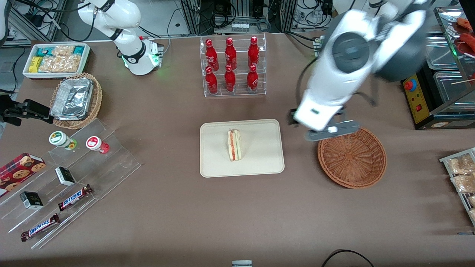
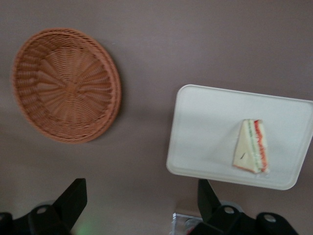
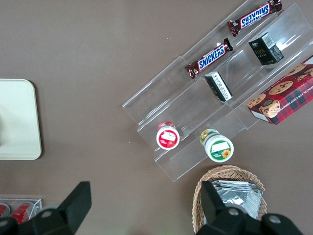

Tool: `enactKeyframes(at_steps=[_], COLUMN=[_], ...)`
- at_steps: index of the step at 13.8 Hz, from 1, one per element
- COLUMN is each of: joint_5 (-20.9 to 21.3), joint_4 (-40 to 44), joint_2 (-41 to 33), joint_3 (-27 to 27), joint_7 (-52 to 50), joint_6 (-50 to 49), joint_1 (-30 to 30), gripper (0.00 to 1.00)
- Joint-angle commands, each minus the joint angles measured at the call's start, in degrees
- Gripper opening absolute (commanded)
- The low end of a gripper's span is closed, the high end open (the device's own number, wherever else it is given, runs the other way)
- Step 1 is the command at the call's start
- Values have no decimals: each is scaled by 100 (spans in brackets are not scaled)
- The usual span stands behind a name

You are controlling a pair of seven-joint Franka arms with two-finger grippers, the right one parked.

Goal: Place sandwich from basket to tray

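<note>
The sandwich (image 1: 234, 145) (image 2: 252, 147), a pale wedge with red and green filling, lies on its side on the cream tray (image 1: 259, 163) (image 2: 205, 122) at mid-table. The reddish-brown wicker basket (image 1: 351, 157) (image 2: 66, 83) stands beside the tray toward the working arm's end, and nothing lies in it. My left gripper (image 2: 142, 193) hangs open high above the bare table between basket and tray, holding nothing. In the front view the arm's wrist (image 1: 319, 115) hovers over the basket's rim farthest from the camera and hides the fingers.
A clear rack of red bottles (image 1: 233, 66) stands farther from the camera than the tray. Toward the parked arm's end are a stepped acrylic stand with snacks (image 1: 74, 174), a tan basket of foil containers (image 1: 76, 100) and a white snack bin (image 1: 55, 59). A wire rack of packets (image 1: 462, 174) lies near the basket.
</note>
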Motion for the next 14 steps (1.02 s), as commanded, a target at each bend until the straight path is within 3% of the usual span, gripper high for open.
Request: enactKeyframes(at_steps=[1,5,9,14], joint_5=[17,69,61,52], joint_4=[-224,-311,-1153,-1454], joint_2=[-553,-949,-1713,-2057], joint_3=[-65,-65,-29,40], joint_7=[679,1524,2341,2957], joint_6=[-380,-776,-706,-671], joint_1=[630,1238,1686,1925], gripper=[100,100,100,100])
